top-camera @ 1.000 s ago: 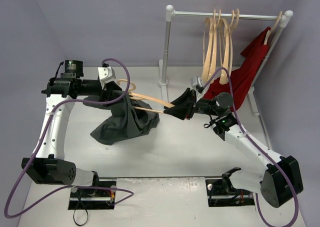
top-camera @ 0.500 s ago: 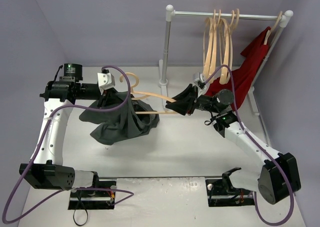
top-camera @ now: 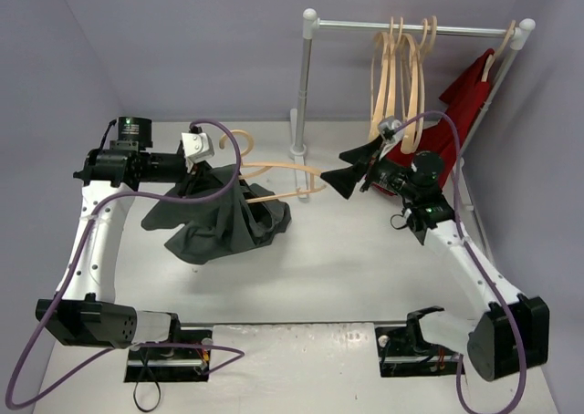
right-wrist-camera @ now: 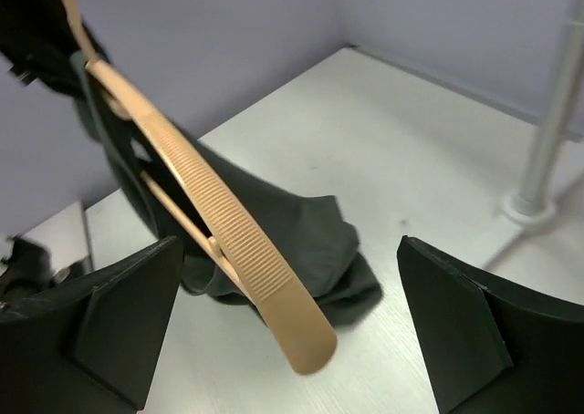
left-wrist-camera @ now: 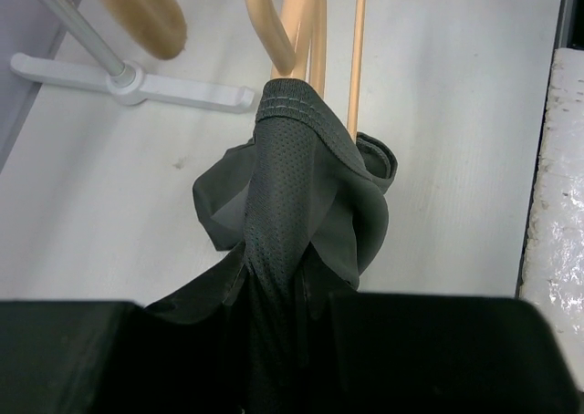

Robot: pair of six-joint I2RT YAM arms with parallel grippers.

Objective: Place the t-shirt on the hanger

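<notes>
Left gripper (left-wrist-camera: 274, 309) pinches narrowly on the dark t-shirt (left-wrist-camera: 301, 195), bunched just ahead of its jaws over the hanger (right-wrist-camera: 205, 200) — apparently to hold both up. Right gripper (right-wrist-camera: 287, 286) gapes wide — the hanger's free arm lies just ahead of its jaws, untouched, likely awaiting a regrip.

The white table (top-camera: 347, 268) is bearing the t-shirt's (top-camera: 219, 236) slack lower folds, lying below the left gripper's (top-camera: 196, 179) jaws. The rack foot (top-camera: 297, 148) is standing farther back, between those jaws and the right gripper's (top-camera: 345, 168).
</notes>
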